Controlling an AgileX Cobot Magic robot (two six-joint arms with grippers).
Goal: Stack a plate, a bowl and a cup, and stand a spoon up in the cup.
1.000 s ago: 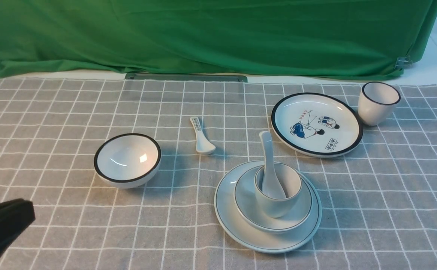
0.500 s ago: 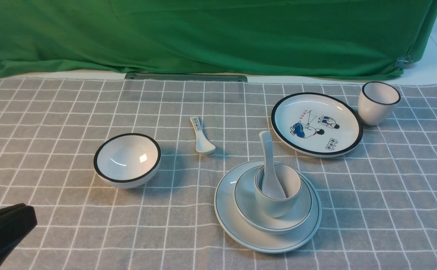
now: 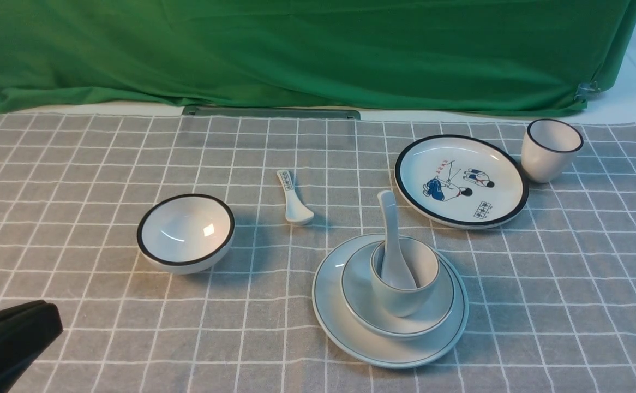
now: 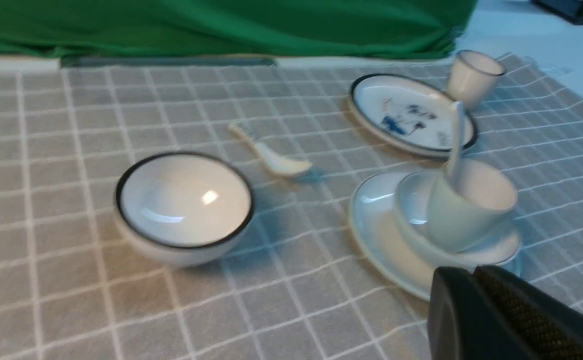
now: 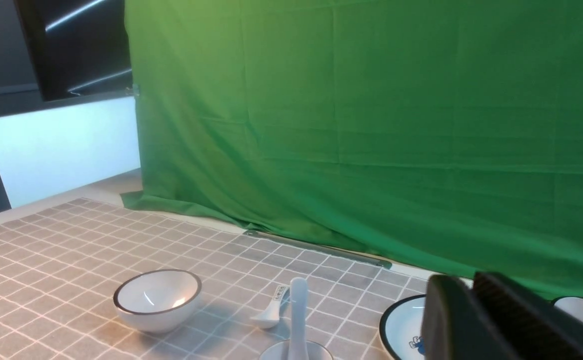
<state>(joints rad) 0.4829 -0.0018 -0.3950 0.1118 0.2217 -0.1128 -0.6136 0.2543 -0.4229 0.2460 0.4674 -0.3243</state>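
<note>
The pale plate [image 3: 333, 322] lies front and centre on the cloth with the pale bowl [image 3: 357, 292] on it. The pale cup [image 3: 401, 303] stands in the bowl. The plain white spoon [image 3: 389, 232] stands in the cup, handle up and leaning back left. The stack also shows in the left wrist view: plate [image 4: 371, 225], bowl [image 4: 410, 200], cup [image 4: 451, 220], spoon [image 4: 455, 135]. My left gripper [image 3: 51, 322] is shut and empty at the front left, far from the stack; its jaws [image 4: 471, 272] are closed together. My right gripper [image 5: 466, 282] is slightly open and empty, out of the front view. The spoon handle [image 5: 299, 310] shows in the right wrist view.
A black-rimmed bowl [image 3: 185, 232] sits left of centre. A spoon with printed marks [image 3: 293, 199] lies behind the stack. A black-rimmed cartoon plate [image 3: 460, 180] and a black-rimmed cup [image 3: 550, 148] stand at the back right. A green cloth [image 3: 307, 49] hangs behind the table.
My left gripper has drifted a little lower and to the right in the front view. The stack and the other dishes have not moved.
</note>
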